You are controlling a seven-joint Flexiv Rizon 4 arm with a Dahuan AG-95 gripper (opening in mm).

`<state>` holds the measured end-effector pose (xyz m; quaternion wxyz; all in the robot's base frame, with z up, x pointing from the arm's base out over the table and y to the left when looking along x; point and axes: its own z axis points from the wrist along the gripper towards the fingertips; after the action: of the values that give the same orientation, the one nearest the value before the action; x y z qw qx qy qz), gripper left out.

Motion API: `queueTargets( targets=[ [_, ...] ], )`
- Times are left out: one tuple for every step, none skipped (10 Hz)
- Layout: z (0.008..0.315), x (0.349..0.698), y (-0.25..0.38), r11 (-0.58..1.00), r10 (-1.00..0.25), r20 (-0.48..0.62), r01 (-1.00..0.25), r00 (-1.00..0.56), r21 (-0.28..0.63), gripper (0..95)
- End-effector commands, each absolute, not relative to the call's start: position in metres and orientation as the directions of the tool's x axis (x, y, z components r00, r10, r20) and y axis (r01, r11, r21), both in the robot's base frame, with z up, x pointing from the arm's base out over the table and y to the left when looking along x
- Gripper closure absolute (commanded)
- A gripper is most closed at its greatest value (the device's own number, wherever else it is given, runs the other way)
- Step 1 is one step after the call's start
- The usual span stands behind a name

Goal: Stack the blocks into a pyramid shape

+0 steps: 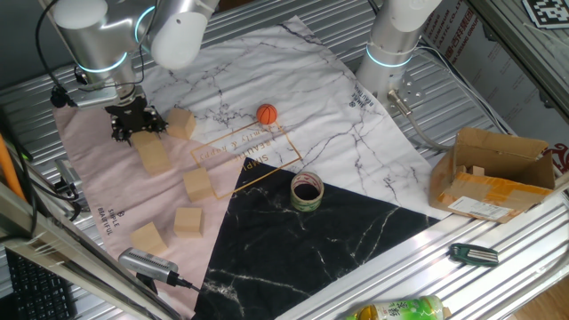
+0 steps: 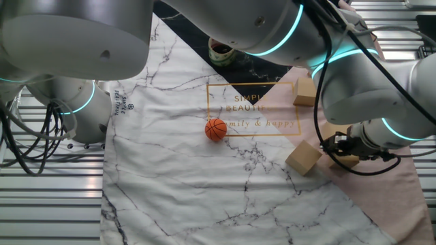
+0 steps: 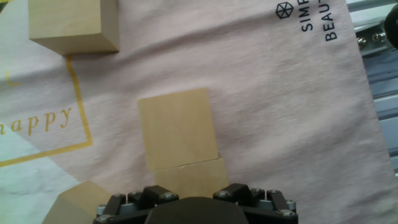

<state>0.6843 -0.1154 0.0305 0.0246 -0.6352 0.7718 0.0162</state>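
My gripper [image 1: 135, 126] stands low over the pink cloth at the left, open over a wooden block [image 3: 191, 173] that rests on the cloth. That block's far face touches a second block [image 3: 177, 127], the two lying in a line; the second shows as the block [image 1: 153, 153] just in front of the fingers. A third block [image 1: 182, 123] lies close to the right of the gripper. Others lie loose toward the front: one block [image 1: 197, 184], one [image 1: 188, 220] and one [image 1: 148, 238]. In the other fixed view the gripper [image 2: 344, 155] straddles the first block [image 2: 345, 162].
An orange ball [image 1: 267, 114] lies on the marble cloth. A tape roll [image 1: 307, 191] sits at the edge of the black cloth. An open cardboard box [image 1: 493, 173] stands at the right, and a second arm's base [image 1: 391, 44] at the back. A grey tool [image 1: 147, 264] lies by the front left edge.
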Motion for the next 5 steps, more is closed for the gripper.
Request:
queueTargets(
  targets=[
    [0.033,0.686,-0.115,0.193,-0.980,-0.053,-0.981,-0.193,0.000,19.0],
    [0.037,0.689,-0.114,0.193,-0.980,-0.048,-0.981,-0.193,0.004,19.0],
    [0.044,0.693,-0.113,0.194,-0.980,-0.042,-0.981,-0.195,0.005,19.0],
    [0.049,0.695,-0.113,0.203,-0.978,-0.042,-0.979,-0.203,0.007,19.0],
    [0.052,0.695,-0.114,0.209,-0.977,-0.040,-0.978,-0.209,0.008,19.0]
  ],
)
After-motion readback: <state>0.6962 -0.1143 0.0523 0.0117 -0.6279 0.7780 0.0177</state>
